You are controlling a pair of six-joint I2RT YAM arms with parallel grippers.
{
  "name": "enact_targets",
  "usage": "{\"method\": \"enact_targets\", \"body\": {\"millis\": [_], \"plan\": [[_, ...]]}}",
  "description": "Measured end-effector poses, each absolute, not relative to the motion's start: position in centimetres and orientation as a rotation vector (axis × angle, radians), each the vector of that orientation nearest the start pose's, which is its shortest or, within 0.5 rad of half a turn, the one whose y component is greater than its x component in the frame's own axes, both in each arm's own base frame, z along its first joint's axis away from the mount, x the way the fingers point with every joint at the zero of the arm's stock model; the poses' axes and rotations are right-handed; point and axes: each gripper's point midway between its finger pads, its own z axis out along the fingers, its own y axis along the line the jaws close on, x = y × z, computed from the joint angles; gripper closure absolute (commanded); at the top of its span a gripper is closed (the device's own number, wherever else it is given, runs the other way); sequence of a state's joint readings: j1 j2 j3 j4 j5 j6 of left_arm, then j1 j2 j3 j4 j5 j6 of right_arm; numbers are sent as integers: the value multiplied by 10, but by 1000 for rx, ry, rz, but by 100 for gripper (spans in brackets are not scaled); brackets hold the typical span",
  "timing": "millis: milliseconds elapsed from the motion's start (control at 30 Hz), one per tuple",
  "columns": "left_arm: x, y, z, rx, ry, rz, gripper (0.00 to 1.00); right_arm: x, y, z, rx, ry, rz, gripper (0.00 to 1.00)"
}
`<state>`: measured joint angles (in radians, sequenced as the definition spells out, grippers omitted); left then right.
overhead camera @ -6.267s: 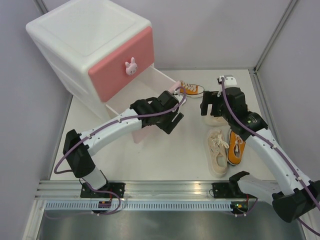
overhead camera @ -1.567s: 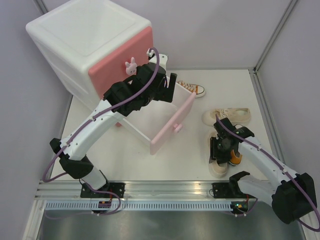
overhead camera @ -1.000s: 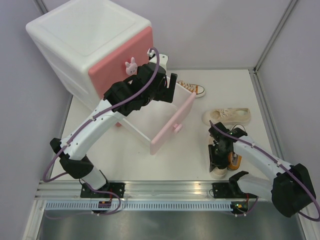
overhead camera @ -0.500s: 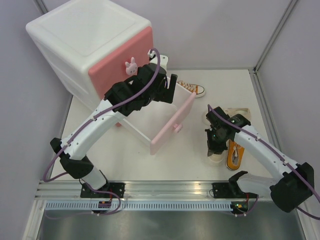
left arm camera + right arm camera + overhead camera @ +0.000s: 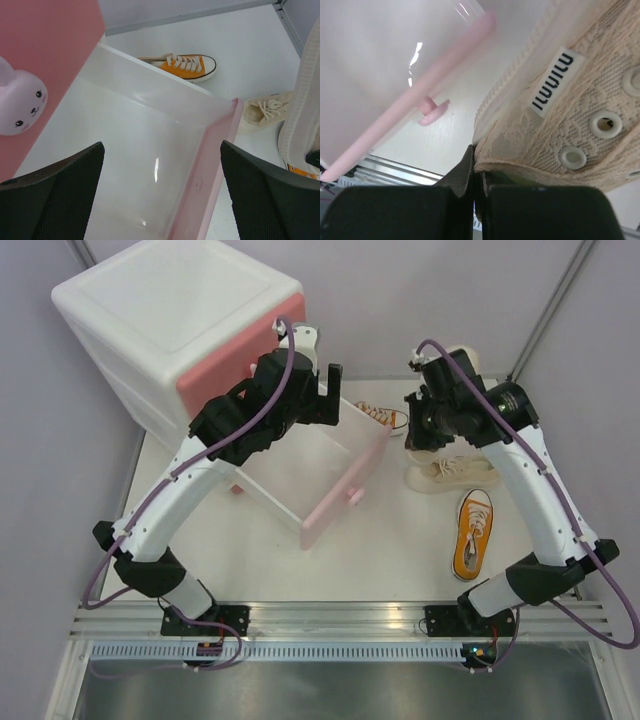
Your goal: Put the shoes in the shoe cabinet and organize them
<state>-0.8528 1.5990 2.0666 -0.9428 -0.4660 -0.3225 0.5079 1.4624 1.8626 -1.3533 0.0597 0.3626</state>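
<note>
The cream shoe (image 5: 570, 115) being moved hangs in the air just right of the open drawer (image 5: 320, 462), beyond its pink front. The right hand (image 5: 476, 175) pinches it at the collar edge, fingers clenched tight on the canvas. In the left wrist view its ribbed pale sole stands upright at the right margin, clear of the drawer's rim.

As I judge it, the task is barely begun. The lower drawer of the shoe cabinet (image 5: 170, 310) is pulled out and holds 0 shoes. Only 1 of 4 is lifted, and none is placed.

The 2nd cream shoe (image 5: 455, 475) lies on the bench (image 5: 250, 560), right of the drawer. 1 orange shoe (image 5: 472, 537) lies farther out on that same side, and the other orange shoe (image 5: 182, 67) sits just behind the drawer's far corner. All 4 have yet to go in and be lined up.

The left hand (image 5: 161, 165) hovers above the drawer, fingers spread wide, grasping nothing.

A small white tab (image 5: 555, 82) on the held shoe's side carries dark letters, seen upside down. I cannot make out a brand. The bunny knob (image 5: 20, 102) shows only a drawn face, no text.
</note>
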Motion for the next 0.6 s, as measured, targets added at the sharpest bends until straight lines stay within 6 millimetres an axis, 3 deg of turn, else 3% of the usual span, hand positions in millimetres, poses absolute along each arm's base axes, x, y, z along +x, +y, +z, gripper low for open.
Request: {"method": "enact_targets", "body": {"millis": [133, 233, 433, 600], "plan": [[326, -257, 411, 206, 1953, -285, 0, 291, 175, 350, -239, 2396, 376, 99], [326, -251, 422, 186, 1921, -288, 0, 297, 197, 366, -303, 2338, 501, 99], [320, -228, 450, 135, 1846, -274, 1, 297, 251, 364, -416, 2292, 750, 100], [309, -206, 475, 84, 1775, -280, 1, 288, 303, 343, -540, 2292, 877, 99]]}}
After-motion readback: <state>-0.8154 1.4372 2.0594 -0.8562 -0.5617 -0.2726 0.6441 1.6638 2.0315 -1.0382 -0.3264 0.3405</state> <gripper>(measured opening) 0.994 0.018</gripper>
